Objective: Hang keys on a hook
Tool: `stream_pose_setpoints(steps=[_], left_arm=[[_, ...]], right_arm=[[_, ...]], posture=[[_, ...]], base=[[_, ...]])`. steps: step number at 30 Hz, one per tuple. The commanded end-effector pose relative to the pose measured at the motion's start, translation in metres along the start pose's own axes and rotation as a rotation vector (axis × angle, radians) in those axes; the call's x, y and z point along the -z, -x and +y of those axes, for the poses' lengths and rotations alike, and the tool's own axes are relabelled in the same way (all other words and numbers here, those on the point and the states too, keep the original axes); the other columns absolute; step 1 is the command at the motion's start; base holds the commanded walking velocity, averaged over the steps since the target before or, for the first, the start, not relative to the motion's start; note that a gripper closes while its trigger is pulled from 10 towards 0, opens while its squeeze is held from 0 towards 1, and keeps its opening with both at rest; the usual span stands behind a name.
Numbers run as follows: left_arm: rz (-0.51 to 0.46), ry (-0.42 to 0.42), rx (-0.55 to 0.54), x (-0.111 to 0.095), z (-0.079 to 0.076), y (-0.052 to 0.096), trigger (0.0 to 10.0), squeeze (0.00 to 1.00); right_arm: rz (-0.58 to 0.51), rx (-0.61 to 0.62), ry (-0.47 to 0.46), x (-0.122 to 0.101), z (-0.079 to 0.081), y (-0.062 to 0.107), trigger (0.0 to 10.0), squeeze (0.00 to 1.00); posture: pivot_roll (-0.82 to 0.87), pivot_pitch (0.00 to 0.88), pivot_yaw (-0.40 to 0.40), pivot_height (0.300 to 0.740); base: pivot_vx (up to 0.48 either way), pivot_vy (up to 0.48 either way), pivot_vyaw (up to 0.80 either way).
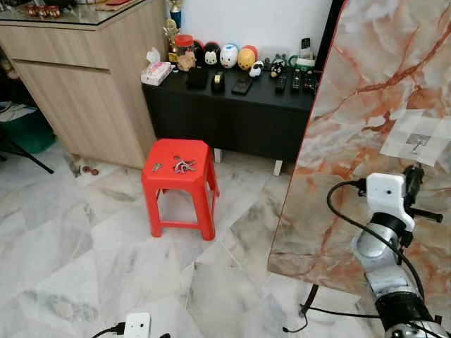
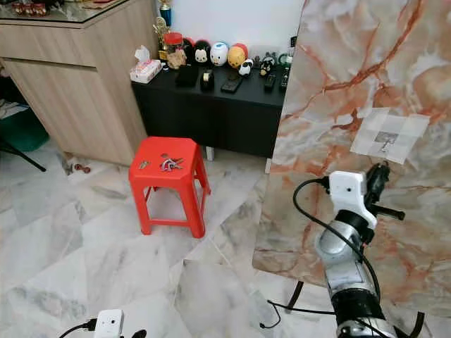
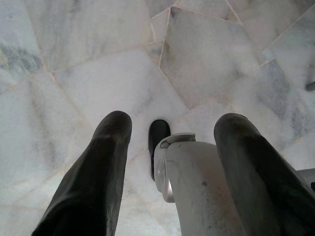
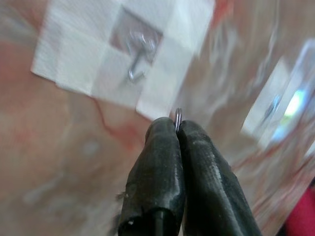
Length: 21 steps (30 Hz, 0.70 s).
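Just beyond the tips of the right gripper (image 4: pixel 177 129), a small metal hook (image 4: pixel 138 55) sits on a white taped patch (image 4: pixel 118 54) on the marble-patterned panel (image 1: pixel 366 91); the fingers are pressed together on a thin metal key ring (image 4: pixel 178 118), edge-on between the pads, near the hook but apart from it; more keys (image 1: pixel 184 166) lie well away on a red plastic stool (image 1: pixel 180 184); left gripper (image 3: pixel 170 125) hangs over the marble floor (image 3: pixel 98 59), fingers spread.
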<state>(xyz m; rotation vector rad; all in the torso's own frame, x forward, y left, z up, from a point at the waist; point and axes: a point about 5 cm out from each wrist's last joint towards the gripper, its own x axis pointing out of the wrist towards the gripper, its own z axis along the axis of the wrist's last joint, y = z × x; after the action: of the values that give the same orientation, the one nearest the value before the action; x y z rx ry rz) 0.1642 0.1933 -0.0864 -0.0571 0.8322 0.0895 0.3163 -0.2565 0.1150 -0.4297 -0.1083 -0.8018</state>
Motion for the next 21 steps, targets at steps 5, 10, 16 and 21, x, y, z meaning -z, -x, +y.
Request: stream_pose_setpoints(steps=[5, 10, 16, 21], left_arm=[[0.011, 0.002, -0.003, 0.003, 0.002, 0.001, 10.0, 0.0], [0.009, 0.003, -0.003, 0.002, 0.002, 0.001, 10.0, 0.0], [0.018, -0.005, 0.007, 0.004, 0.002, 0.001, 10.0, 0.0], [0.019, -0.032, 0.016, 0.005, 0.0, 0.002, 10.0, 0.0]], right_arm=[[0.284, -0.055, -0.256, 0.033, 0.007, 0.025, 10.0, 0.0], [0.326, -0.103, -0.194, 0.058, 0.002, 0.047, 10.0, 0.0], [0.48, -0.239, -0.264, 0.082, 0.009, 0.067, 10.0, 0.0], [0.504, -0.316, -0.298, 0.082, 0.02, 0.073, 10.0, 0.0]], posture=[[0.09, 0.017, -0.021, 0.74], [0.08, 0.036, -0.019, 0.74], [0.08, 0.046, -0.016, 0.74], [0.09, 0.055, -0.018, 0.74]], base=[[0.0, 0.0, 0.0], [0.0, 0.0, 0.0], [0.0, 0.0, 0.0], [0.0, -0.113, 0.0]])
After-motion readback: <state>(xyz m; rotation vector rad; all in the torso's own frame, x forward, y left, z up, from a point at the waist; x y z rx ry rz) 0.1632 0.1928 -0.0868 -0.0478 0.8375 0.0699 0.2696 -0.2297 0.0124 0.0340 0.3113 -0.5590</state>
